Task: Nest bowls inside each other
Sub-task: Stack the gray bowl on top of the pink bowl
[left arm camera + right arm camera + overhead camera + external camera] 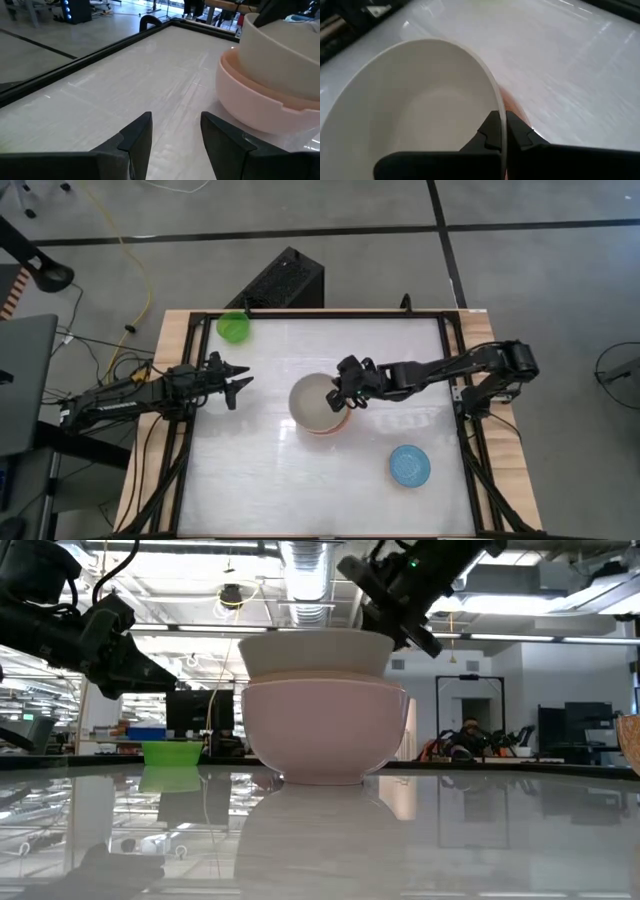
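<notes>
A pale beige bowl (312, 402) sits inside a pink bowl (325, 730) at the table's middle. My right gripper (504, 132) is shut on the beige bowl's rim at its right side. My left gripper (240, 386) hovers open and empty near the left edge, pointing at the two bowls. A green bowl (233, 328) stands on its base at the far left corner. A light blue bowl (409, 465) stands at the near right. My right gripper pinches the beige bowl's thin rim (499, 97) on its right side, one finger inside the bowl and one outside. The fingers (490, 131) slant down from the table's right side. The bowl rests in the pink bowl, its mouth up.
A black frame (455, 380) runs around the white table top. Bare table lies between my left gripper and the nested bowls, and along the near edge left of the blue bowl.
</notes>
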Robot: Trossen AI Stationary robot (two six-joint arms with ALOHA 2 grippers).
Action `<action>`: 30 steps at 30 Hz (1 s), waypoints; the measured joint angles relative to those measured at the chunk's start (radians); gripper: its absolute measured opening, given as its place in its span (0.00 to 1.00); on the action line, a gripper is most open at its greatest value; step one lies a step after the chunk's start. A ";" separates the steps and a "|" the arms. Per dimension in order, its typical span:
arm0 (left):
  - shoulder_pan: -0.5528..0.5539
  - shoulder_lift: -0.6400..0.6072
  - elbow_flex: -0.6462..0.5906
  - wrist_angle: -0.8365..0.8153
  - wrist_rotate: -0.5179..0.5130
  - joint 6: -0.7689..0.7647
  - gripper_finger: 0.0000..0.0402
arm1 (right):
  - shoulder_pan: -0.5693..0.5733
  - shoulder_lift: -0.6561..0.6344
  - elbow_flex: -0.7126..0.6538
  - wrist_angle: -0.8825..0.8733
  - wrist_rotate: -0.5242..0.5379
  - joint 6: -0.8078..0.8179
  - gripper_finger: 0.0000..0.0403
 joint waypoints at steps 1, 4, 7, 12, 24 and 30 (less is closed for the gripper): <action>0.000 0.000 0.000 0.000 0.000 0.000 0.39 | 0.000 0.011 0.000 0.001 0.000 0.000 0.02; 0.000 0.000 0.000 0.000 0.001 0.000 0.39 | 0.000 0.038 -0.001 0.002 -0.001 0.001 0.02; 0.000 0.000 0.000 0.000 0.001 0.000 0.39 | -0.001 0.044 -0.002 0.007 -0.001 0.002 0.02; 0.000 0.001 0.000 0.000 0.000 0.000 0.39 | 0.000 0.041 0.000 0.011 0.001 0.013 0.02; 0.000 0.001 0.000 0.000 0.000 0.000 0.39 | -0.001 0.039 0.000 0.012 0.001 0.023 0.16; 0.000 0.001 0.000 0.000 0.000 0.000 0.39 | -0.008 0.039 0.000 -0.021 0.001 0.022 0.28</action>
